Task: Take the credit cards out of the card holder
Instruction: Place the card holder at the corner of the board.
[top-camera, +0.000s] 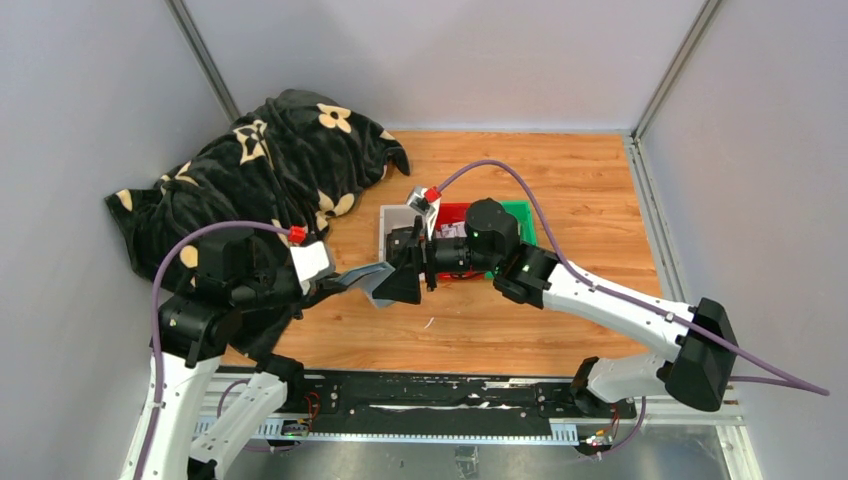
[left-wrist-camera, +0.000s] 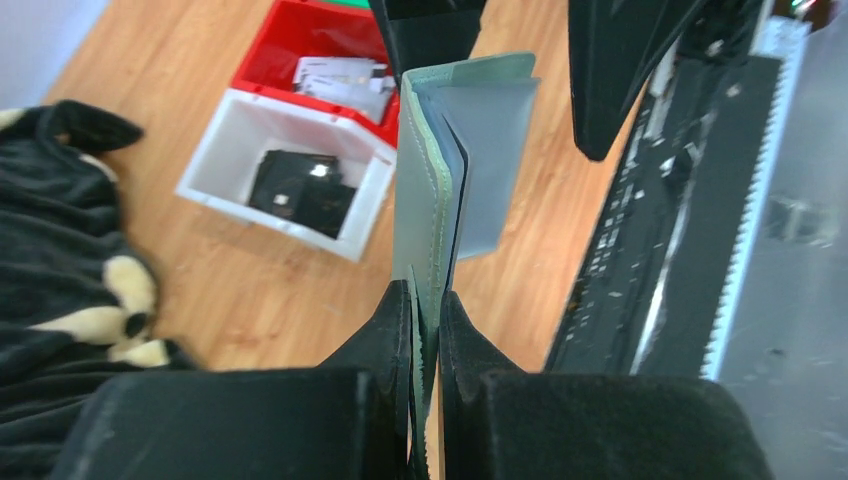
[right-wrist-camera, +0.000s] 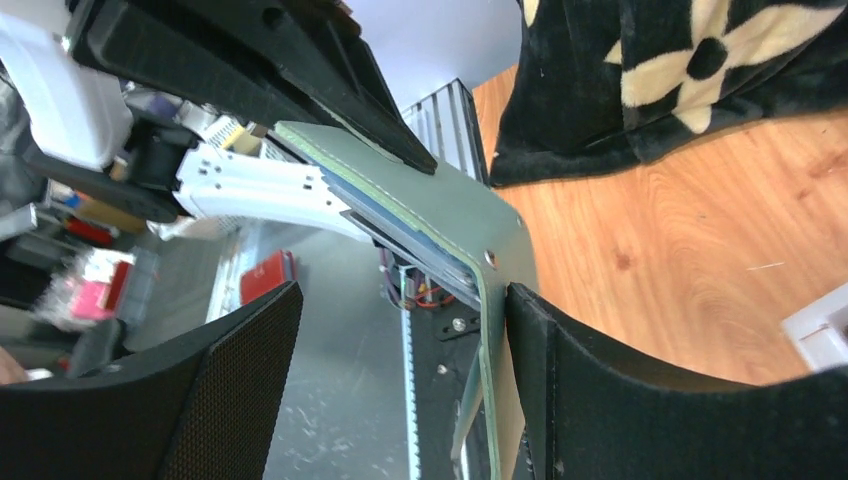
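The card holder (top-camera: 362, 277), a sage grey-green wallet, hangs in the air between my arms above the wooden table. My left gripper (left-wrist-camera: 428, 305) is shut on its near edge; the holder (left-wrist-camera: 440, 190) stands edge-on there with its leaves slightly parted. My right gripper (right-wrist-camera: 400, 320) is open, jaws wide apart around the holder's far end (right-wrist-camera: 440, 205); its flap rests against the right finger (right-wrist-camera: 560, 370). A black card (left-wrist-camera: 300, 190) lies in the white tray (left-wrist-camera: 225, 140), and silvery-white cards (left-wrist-camera: 345, 80) lie in the red tray (left-wrist-camera: 285, 50).
A black blanket with cream flowers (top-camera: 270, 160) covers the table's left side. The white (top-camera: 393, 215), red (top-camera: 452, 212) and green (top-camera: 520, 212) trays stand side by side mid-table, partly hidden by my right arm. The black rail (top-camera: 430, 392) runs along the near edge.
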